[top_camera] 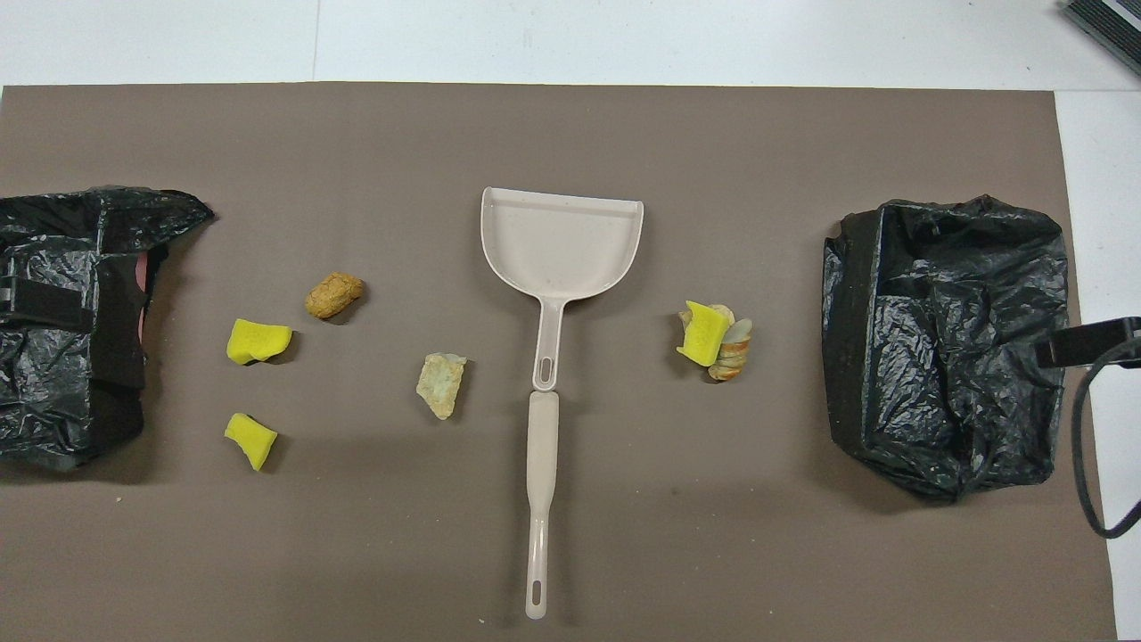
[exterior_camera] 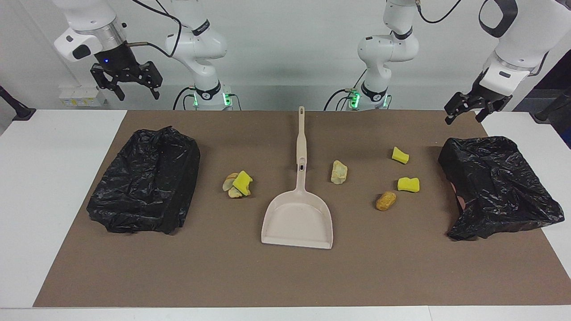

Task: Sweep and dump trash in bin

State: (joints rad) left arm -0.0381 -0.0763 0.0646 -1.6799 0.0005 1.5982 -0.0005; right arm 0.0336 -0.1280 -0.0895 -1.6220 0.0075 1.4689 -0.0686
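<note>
The trash lies scattered on the brown mat. Toward the left arm's end are two yellow sponge pieces and a brown lump. A pale rock lies beside the dustpan's handle. A yellow piece with tan lumps sits toward the right arm's end. Two bins lined with black bags stand at the mat's ends. The beige dustpan lies mid-mat, its handle pointing to the robots. My right gripper hangs open high above the bin at its end. My left gripper hangs open over the other bin.
White table borders the mat on three sides. In the overhead view a black bar with a cable loop juts in over the bin at the right arm's end. The other bin is cut by the frame edge.
</note>
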